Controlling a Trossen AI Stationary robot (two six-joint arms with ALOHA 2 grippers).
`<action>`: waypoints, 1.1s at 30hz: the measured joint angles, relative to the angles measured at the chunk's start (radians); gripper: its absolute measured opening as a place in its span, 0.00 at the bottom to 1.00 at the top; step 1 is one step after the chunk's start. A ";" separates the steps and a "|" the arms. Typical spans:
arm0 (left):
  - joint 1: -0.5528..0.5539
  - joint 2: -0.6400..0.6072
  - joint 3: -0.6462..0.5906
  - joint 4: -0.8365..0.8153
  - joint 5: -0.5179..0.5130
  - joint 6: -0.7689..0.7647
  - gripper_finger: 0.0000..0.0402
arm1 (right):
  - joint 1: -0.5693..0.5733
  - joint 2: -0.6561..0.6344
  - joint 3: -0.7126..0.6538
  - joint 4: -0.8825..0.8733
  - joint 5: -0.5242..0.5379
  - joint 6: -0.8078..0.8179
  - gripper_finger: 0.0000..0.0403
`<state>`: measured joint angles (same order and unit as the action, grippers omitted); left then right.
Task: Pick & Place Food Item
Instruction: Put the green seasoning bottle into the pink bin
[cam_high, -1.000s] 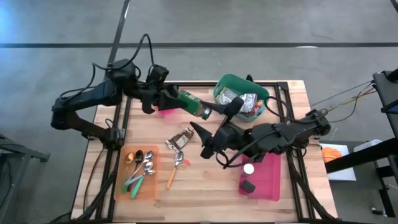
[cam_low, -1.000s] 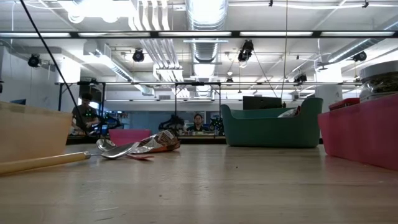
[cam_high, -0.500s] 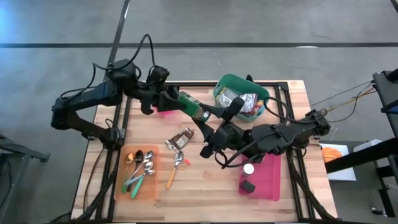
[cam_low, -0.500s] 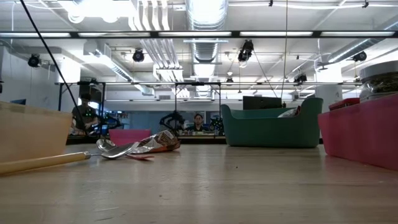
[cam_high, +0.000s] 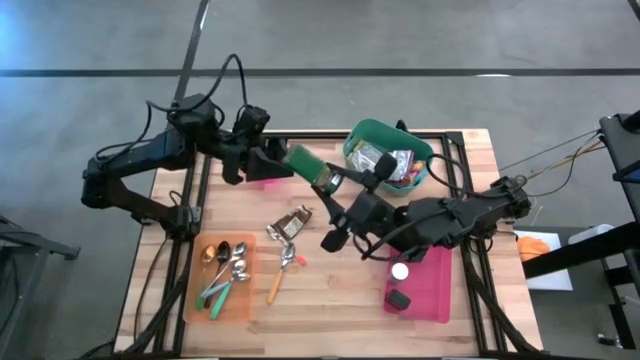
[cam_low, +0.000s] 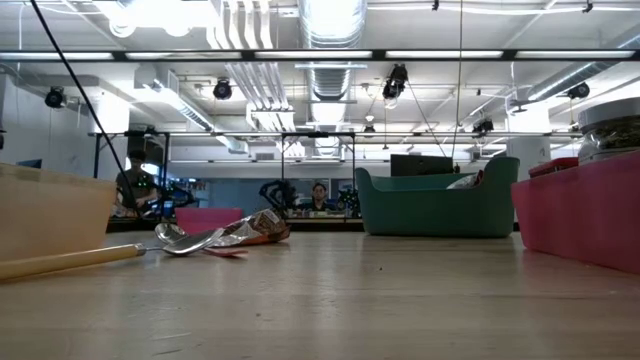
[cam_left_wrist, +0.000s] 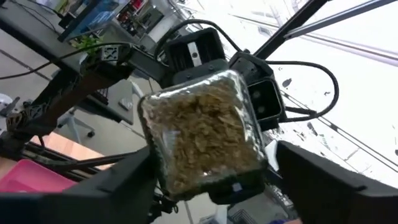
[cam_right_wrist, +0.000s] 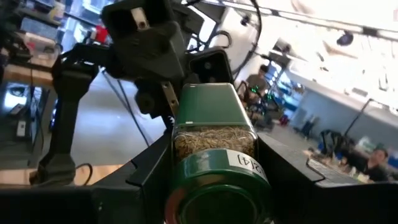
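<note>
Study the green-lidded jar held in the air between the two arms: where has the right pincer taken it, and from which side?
On the green lid end. The jar lies roughly level, its base towards the left pincer, which is opening to let go. The right pincer has come in along the jar's axis from the right arm's side, fingers straddling the lid; it has closed on the jar already.
</note>
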<state>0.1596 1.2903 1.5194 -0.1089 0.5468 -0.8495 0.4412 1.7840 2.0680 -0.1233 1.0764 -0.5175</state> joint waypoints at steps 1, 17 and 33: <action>0.000 0.000 0.001 -0.002 0.000 0.000 0.83 | 0.000 0.000 0.008 -0.015 0.002 0.016 0.47; 0.037 -0.065 0.002 -0.450 0.038 0.203 0.97 | -0.012 -0.010 0.289 -0.956 -0.184 0.997 0.47; 0.037 -0.067 -0.001 -0.843 -0.040 0.432 0.97 | -0.032 -0.029 0.178 -1.446 -0.807 1.509 0.47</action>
<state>0.1970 1.2236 1.5181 -0.9519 0.5066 -0.4177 0.4091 1.7548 2.2459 -1.5689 0.2697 0.9913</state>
